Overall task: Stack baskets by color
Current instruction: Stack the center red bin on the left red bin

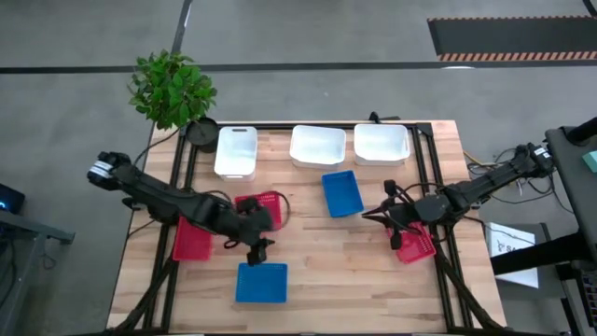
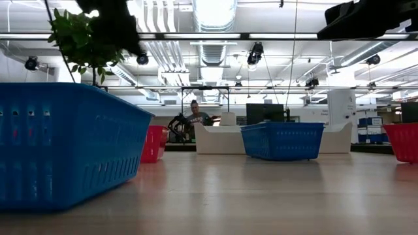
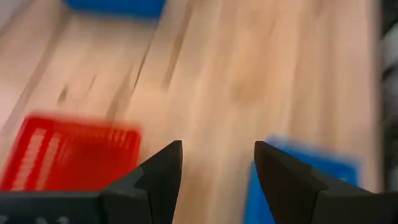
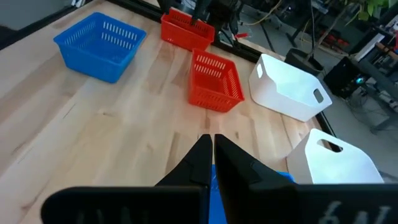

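Observation:
Three white baskets [image 1: 235, 151], [image 1: 317, 145], [image 1: 381, 143] stand in a row along the table's far edge. One blue basket [image 1: 342, 193] sits mid-table and another [image 1: 261, 282] near the front edge. Red baskets lie at the left [image 1: 191, 238], beneath my left arm [image 1: 261, 205] and at the right edge [image 1: 415, 243]. My left gripper [image 1: 258, 250] [image 3: 217, 163] hangs open above bare wood between the near blue basket and the middle red one, holding nothing. My right gripper [image 1: 366, 215] [image 4: 211, 149] is shut and empty, just right of the middle blue basket.
A dark pot with a green plant [image 1: 173, 89] stands at the far left corner. Black frame rails [image 1: 424, 168] run along the table's sides. Bare wood [image 1: 326, 261] lies between the near blue basket and the right red one. A person [image 2: 194, 114] sits far behind the table.

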Action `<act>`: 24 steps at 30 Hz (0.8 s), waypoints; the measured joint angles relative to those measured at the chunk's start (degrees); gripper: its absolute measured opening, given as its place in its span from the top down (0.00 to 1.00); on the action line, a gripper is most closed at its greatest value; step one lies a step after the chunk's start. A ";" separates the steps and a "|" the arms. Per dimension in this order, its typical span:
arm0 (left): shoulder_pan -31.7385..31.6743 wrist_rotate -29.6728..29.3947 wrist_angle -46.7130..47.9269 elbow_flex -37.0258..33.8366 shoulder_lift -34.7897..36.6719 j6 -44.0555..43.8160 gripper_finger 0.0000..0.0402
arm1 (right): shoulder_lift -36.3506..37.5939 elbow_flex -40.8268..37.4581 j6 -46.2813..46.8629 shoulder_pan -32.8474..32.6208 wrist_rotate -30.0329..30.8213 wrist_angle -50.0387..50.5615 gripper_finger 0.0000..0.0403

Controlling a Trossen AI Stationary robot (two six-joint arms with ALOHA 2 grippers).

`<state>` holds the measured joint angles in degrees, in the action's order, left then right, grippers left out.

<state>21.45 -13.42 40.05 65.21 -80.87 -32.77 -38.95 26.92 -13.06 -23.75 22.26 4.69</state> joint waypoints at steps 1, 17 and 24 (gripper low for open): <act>0.00 0.60 4.74 2.10 -1.61 0.13 0.54 | 0.12 0.00 -0.45 0.00 0.00 0.15 0.97; -3.27 -0.34 21.36 7.53 -15.57 7.78 0.54 | 0.31 0.00 -0.54 0.00 0.00 1.07 0.97; -5.93 -0.10 18.74 5.69 -16.12 9.41 0.54 | 0.29 0.00 -1.09 0.00 0.02 1.08 0.97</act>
<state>15.53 -13.51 58.79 70.90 -96.99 -23.36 -38.65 26.92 -14.15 -23.75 22.28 5.77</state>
